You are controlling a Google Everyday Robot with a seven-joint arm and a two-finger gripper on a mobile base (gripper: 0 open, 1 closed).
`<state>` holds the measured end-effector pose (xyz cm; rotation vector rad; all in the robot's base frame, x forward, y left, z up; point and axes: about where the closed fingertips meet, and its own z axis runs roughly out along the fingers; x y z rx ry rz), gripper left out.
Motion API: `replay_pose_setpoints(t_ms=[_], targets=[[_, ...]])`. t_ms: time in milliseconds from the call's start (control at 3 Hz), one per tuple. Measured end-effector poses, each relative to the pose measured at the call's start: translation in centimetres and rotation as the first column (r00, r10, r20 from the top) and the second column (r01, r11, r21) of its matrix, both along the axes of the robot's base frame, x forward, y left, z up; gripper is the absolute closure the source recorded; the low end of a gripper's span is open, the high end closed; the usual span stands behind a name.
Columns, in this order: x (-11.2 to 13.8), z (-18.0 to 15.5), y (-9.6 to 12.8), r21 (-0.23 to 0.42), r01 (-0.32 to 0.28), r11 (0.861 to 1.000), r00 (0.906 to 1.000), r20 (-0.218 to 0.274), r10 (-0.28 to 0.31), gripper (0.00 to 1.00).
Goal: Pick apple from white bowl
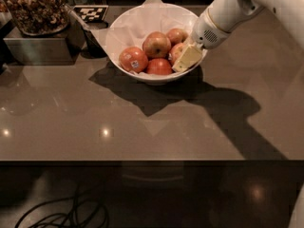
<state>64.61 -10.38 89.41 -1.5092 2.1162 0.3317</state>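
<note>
In the camera view, my claw (188, 57) sits inside the white bowl (142, 20) at its right rim, just beside the apple (175, 52), which lies among other apples (133, 59). I cannot tell whether the claw is clenched or released. The bowl stands on the brown worktop (142, 127).
</note>
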Motion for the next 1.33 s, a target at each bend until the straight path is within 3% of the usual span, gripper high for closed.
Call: replay_pose_setpoints(t_ms=[667, 1000, 1333], targets=[[-0.8, 1.2, -0.9, 0.033, 0.013, 0.999, 0.9984, 0.054, -0.015, 1.00], [-2.1, 4.7, -0.8, 0.083, -0.087, 0.993, 0.9926, 0.092, 0.080, 1.00], [-3.3, 9.0, 0.1, 0.072, -0.212, 0.974, 0.9701, 0.135, 0.201, 1.00]])
